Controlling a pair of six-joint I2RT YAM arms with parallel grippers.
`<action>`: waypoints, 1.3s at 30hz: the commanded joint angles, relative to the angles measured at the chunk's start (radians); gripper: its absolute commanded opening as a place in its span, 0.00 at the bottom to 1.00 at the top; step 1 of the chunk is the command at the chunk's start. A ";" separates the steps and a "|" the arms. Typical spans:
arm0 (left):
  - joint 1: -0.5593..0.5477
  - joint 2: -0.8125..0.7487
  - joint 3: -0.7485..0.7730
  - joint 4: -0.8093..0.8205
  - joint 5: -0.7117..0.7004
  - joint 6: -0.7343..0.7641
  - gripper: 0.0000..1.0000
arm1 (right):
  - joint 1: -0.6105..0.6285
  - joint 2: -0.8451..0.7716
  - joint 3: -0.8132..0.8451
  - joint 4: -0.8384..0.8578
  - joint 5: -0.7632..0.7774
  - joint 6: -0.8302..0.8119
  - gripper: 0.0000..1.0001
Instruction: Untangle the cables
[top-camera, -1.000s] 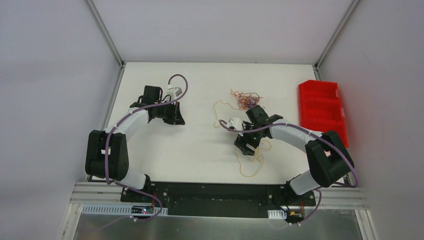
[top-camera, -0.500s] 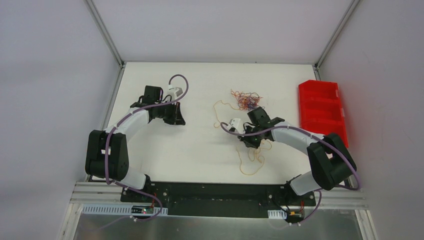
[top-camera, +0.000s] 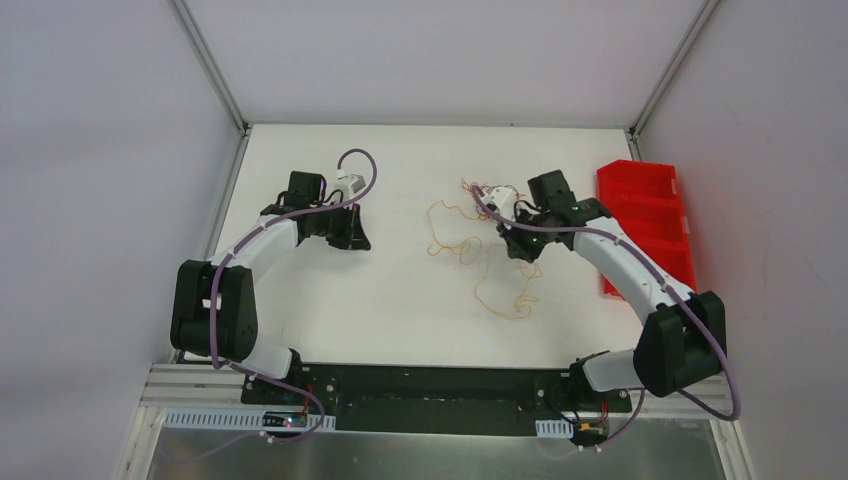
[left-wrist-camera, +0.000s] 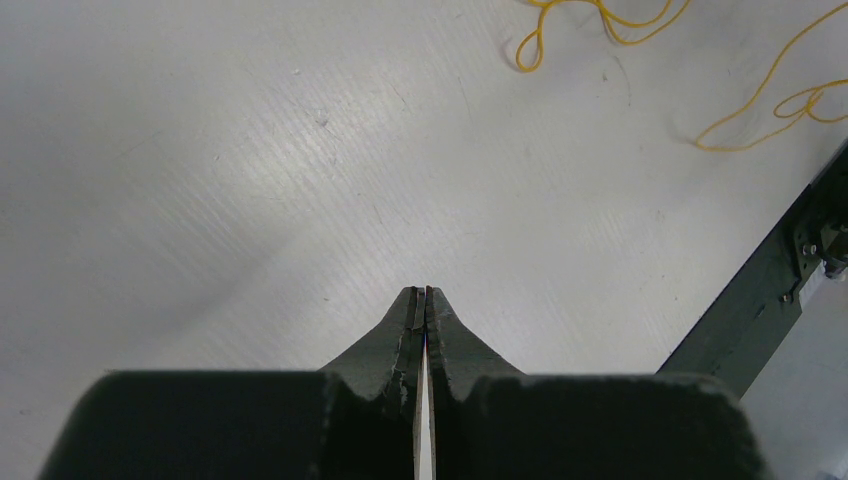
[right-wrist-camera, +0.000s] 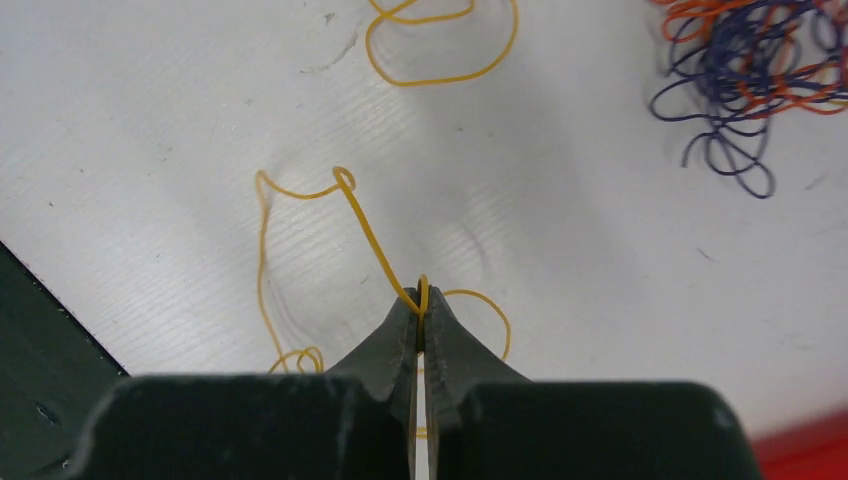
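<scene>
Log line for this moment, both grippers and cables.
left gripper: shut, empty | right gripper: shut on yellow cable | orange-purple tangle: apart from fingers

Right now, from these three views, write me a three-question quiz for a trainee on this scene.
1. True or false: the left gripper is shut on a cable.
2. Which cable is pinched in the right gripper? A purple, B yellow, C black.
3. Fill in: the red bin stands on the robot's ____ side of the table.

Key
1. False: it is shut on nothing, over bare table.
2. B: the yellow cable.
3. Right.
</scene>
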 joint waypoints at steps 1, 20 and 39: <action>-0.009 -0.005 0.035 -0.005 0.011 -0.011 0.03 | -0.014 -0.069 0.047 -0.193 -0.045 -0.066 0.00; -0.011 -0.011 0.024 -0.001 0.012 -0.013 0.03 | -0.022 0.064 -0.113 -0.078 0.119 -0.061 0.74; -0.011 -0.037 0.033 -0.012 0.011 -0.015 0.05 | -0.018 0.134 -0.094 -0.125 0.032 -0.102 0.00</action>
